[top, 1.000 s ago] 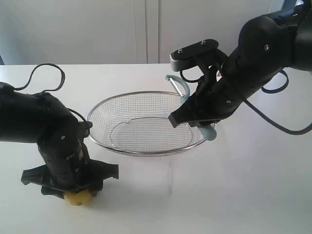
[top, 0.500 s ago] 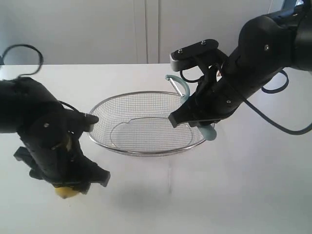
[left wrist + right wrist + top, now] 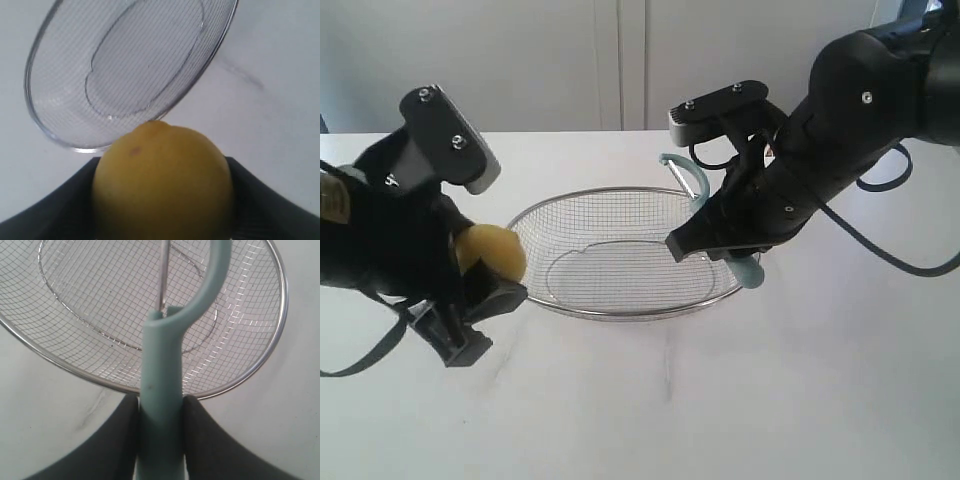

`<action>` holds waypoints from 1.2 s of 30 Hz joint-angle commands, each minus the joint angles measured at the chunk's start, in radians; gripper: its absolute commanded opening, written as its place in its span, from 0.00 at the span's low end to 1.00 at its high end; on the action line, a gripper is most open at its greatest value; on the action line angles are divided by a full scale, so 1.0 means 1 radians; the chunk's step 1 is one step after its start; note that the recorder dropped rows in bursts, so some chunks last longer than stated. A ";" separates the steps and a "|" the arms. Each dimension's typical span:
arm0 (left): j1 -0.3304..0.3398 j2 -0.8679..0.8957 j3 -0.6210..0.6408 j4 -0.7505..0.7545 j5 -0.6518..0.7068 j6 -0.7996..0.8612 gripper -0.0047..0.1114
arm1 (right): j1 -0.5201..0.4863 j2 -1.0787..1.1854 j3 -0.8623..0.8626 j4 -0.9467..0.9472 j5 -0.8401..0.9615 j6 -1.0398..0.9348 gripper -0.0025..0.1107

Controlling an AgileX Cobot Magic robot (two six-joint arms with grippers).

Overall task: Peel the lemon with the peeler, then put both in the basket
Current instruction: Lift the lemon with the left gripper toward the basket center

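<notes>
Both arms are matt black, built of rounded, bulging housings. On the wrist behind the left pincer [image 3: 488, 258] sits a boxy grey block [image 3: 450, 140] with small dark screws on its face. A thin black cable [image 3: 370, 358] loops out behind that same wrist. The left pincer's fingers [image 3: 45, 220] are smooth charcoal wedges. A similar grey block [image 3: 720, 105], with screws on top, sits behind the right pincer [image 3: 720, 245]. The thick right arm [image 3: 865, 110] is dotted with small pale screw heads, and black cables [image 3: 910, 271] curve from it. The right pincer's fingers [image 3: 210, 445] are black with curved inner edges.
</notes>
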 commanded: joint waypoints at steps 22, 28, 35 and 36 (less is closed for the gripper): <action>-0.006 0.017 0.026 -0.864 -0.116 1.095 0.04 | 0.001 -0.003 -0.006 0.000 -0.020 0.004 0.02; -0.006 0.017 0.026 -0.864 -0.136 1.095 0.04 | 0.001 -0.003 -0.006 0.000 -0.039 0.004 0.02; -0.006 0.017 0.026 -0.864 -0.136 1.095 0.04 | 0.001 -0.003 -0.006 0.000 -0.107 0.004 0.02; -0.006 0.017 0.026 -0.864 -0.136 1.095 0.04 | 0.001 -0.003 -0.006 0.000 -0.139 0.004 0.02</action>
